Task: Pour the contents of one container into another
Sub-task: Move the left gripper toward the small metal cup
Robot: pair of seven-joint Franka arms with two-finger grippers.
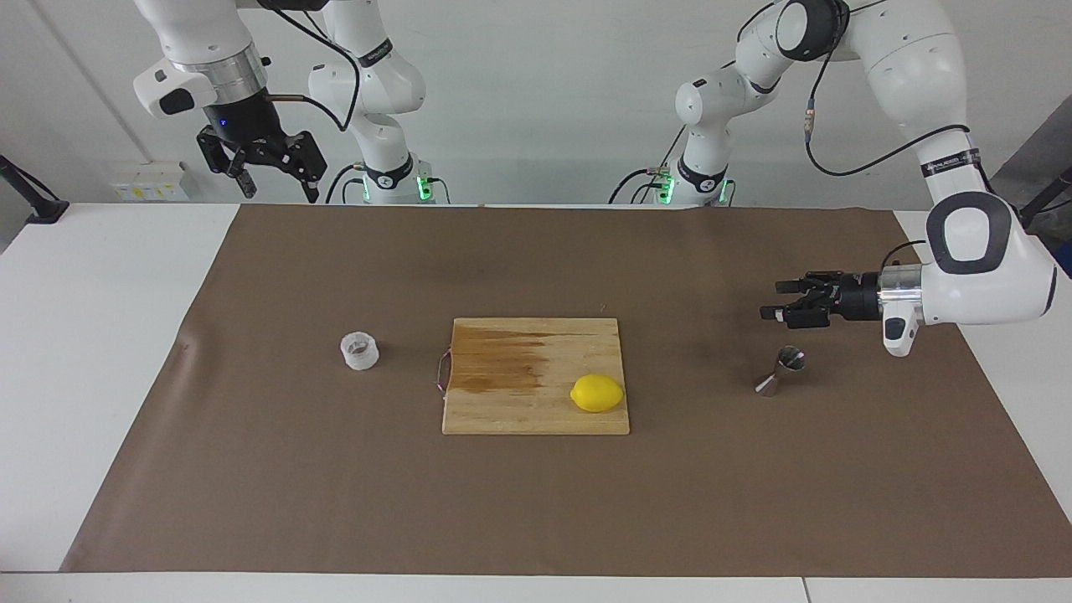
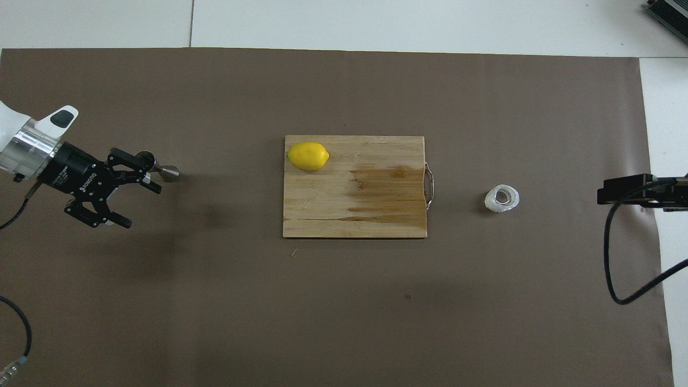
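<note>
My left claw (image 1: 775, 301) hangs in the air, a bit above the shiny steel jigger (image 1: 780, 371), and its fingers are spread wide. It holds nothing. The jigger stands on the brown mat (image 2: 344, 322) at the left arm's end of the table. The little clear cup (image 1: 359, 350) sits at the right arm's end, well apart from the jigger. The wooden board (image 1: 519, 402) with the lemon (image 1: 597, 393) on it lies between them.

My right claw (image 1: 270, 163) waits high up near its base, also spread open.

I think things could go wrong here. The jigger is thin in the middle and slippery. If I come down crooked, one finger may bump it and make it roll away. If I squeeze the wide cone, it may pop out. And the cup is tiny, so a hard pinch may tip it.
</note>
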